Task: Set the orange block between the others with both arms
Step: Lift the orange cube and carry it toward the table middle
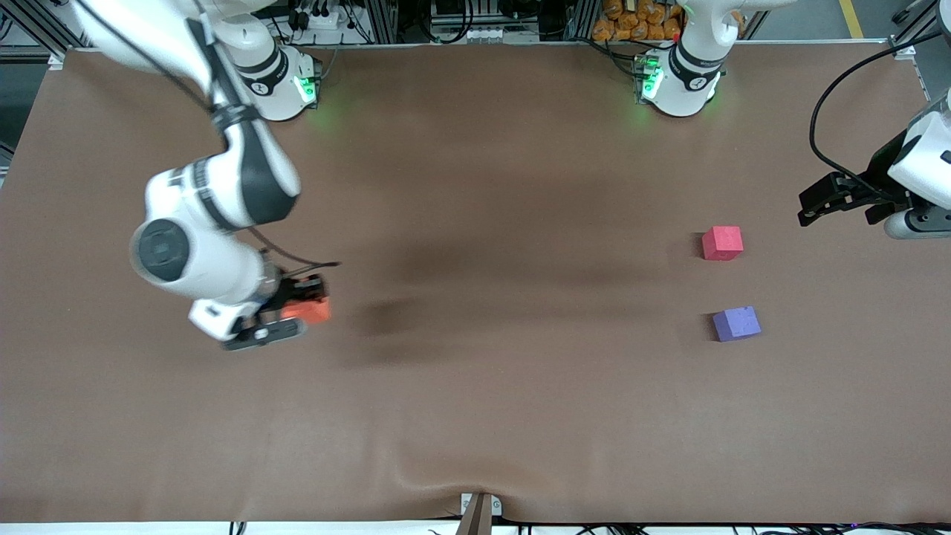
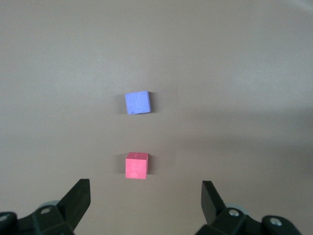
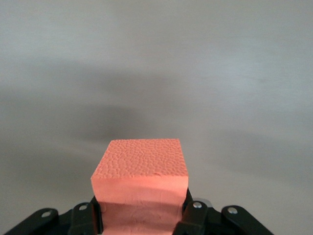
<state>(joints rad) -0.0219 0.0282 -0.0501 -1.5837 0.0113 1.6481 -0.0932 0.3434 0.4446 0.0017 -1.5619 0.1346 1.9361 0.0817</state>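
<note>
Brown table (image 1: pixel 475 416), both arms up over it.

Right arm (image 1: pixel 215 208) reaches out from its base over the right arm's end of the table. Right gripper (image 1: pixel 301 308) is clamped on the orange block (image 1: pixel 308 310); the block is off the surface, held between the fingers (image 3: pixel 88 218), which press on its two side faces. From the right wrist view the block's (image 3: pixel 139 188) top face and one front face are clear, pebbled foam texture, sitting square in the grip. A dark shadow lies on the table just beside the gripper, toward the middle.

Left arm (image 1: pixel 921 171) waits at the left arm's end of the table. Left gripper (image 1: pixel 817 204) hangs in the air near the red block (image 1: pixel 722 243), fingers (image 2: pixel 78 200) spread wide with nothing between them.

Red block and purple block (image 1: pixel 736 323) sit on the table toward the left arm's end, well apart from the orange one. Purple is nearer the front camera, red farther, with a bare gap of table between them. In the left wrist view both line up ahead of the open gripper, red (image 2: pixel 136 165) closer to it, purple (image 2: pixel 138 103) farther; purple is turned slightly relative to red.
</note>
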